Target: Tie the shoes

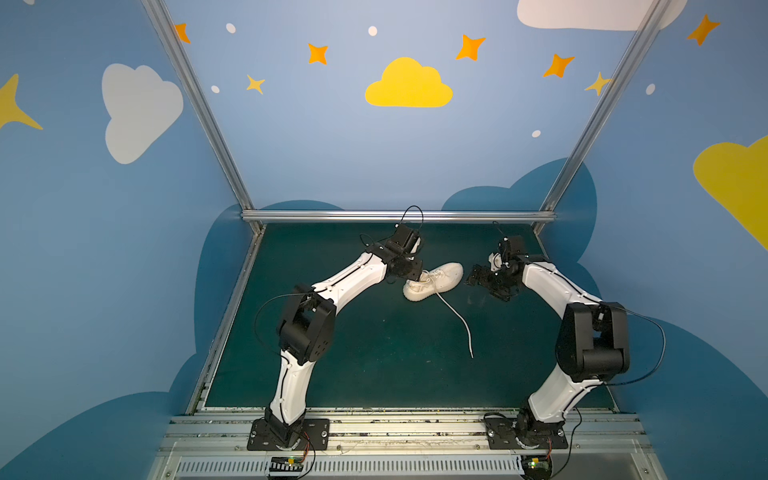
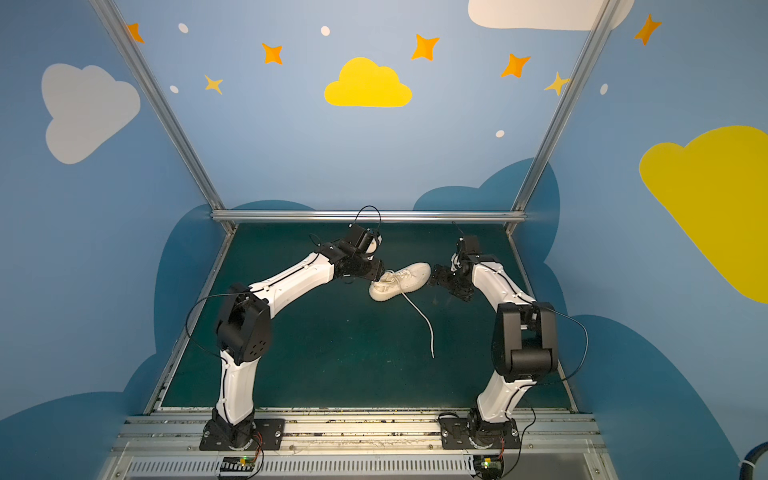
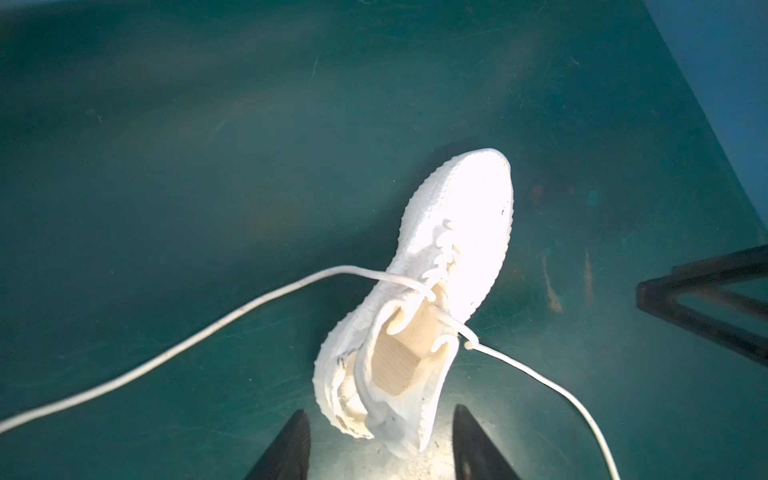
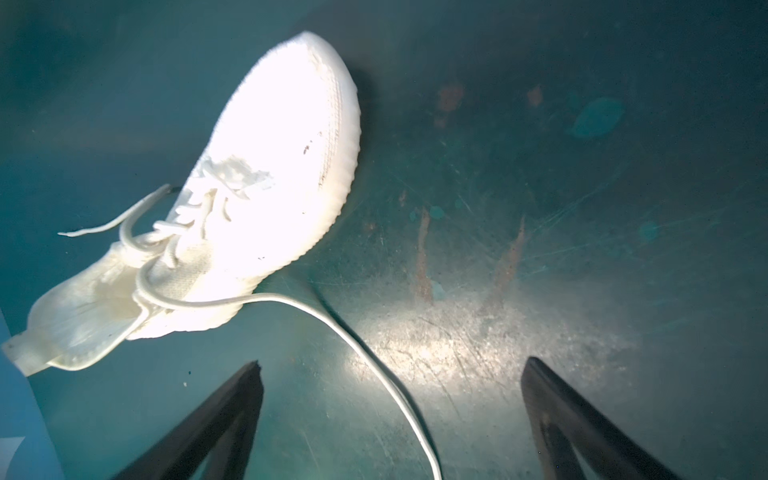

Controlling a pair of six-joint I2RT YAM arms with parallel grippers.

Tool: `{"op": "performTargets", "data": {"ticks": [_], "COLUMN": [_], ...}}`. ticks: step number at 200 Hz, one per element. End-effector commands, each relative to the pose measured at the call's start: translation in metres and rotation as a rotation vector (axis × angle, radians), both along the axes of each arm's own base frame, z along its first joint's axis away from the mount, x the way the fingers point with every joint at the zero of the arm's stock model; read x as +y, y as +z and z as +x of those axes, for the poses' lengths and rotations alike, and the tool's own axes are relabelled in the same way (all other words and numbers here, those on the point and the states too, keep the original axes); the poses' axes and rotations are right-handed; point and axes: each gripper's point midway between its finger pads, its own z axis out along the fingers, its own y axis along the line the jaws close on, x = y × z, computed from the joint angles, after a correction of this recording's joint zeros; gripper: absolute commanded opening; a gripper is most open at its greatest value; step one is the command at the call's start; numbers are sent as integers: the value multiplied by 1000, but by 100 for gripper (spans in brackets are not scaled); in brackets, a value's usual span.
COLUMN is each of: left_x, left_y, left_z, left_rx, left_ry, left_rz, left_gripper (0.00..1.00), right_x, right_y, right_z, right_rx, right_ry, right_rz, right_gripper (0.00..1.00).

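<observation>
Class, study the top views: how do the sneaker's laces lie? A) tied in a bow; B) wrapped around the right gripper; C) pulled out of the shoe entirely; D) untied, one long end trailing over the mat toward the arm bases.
D: the lace runs loose from the sneaker across the green mat, with no bow.

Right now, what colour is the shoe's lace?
The lace is cream-white; best in left wrist view.

We see a shoe [image 4: 266, 166] of knit cloth with a ribbed, rubbery sole [image 4: 348, 158], a scratched, slightly shiny mat [image 4: 540, 249], and matt metal rails [image 1: 399, 215].
</observation>
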Motion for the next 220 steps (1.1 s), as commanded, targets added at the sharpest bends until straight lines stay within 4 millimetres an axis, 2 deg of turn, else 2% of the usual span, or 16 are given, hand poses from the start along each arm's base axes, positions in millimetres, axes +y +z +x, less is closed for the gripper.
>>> {"op": "performTargets", "data": {"ticks": [1, 56, 80, 102, 119, 174, 220], "left_x": [-1, -3, -6, -11, -13, -17, -16], "left_y": [-11, -21, -23, -17, -14, 14, 25], "left_z": [-8, -8, -5, -4, -5, -17, -28], "left_rx": [72, 111, 111, 109, 118, 104, 104], "left_ry": [12, 33, 45, 51, 53, 62, 73], "left_rz": [2, -1, -11, -51, -70, -144, -169], "left_gripper": [48, 40, 25, 12, 7, 6, 5], "right_x": [6, 18, 25, 32, 38, 66, 83], "right_y": [1, 0, -3, -6, -8, -5, -15], "right_z": [-7, 3, 7, 11, 14, 31, 46], "right_rx": [35, 26, 28, 31, 31, 54, 91], "right_ry": [10, 29, 35, 47, 58, 83, 73], "right_rz": [23, 71, 101, 130, 159, 315, 384], "right_gripper": [97, 97, 96, 96, 96, 95, 95]}}
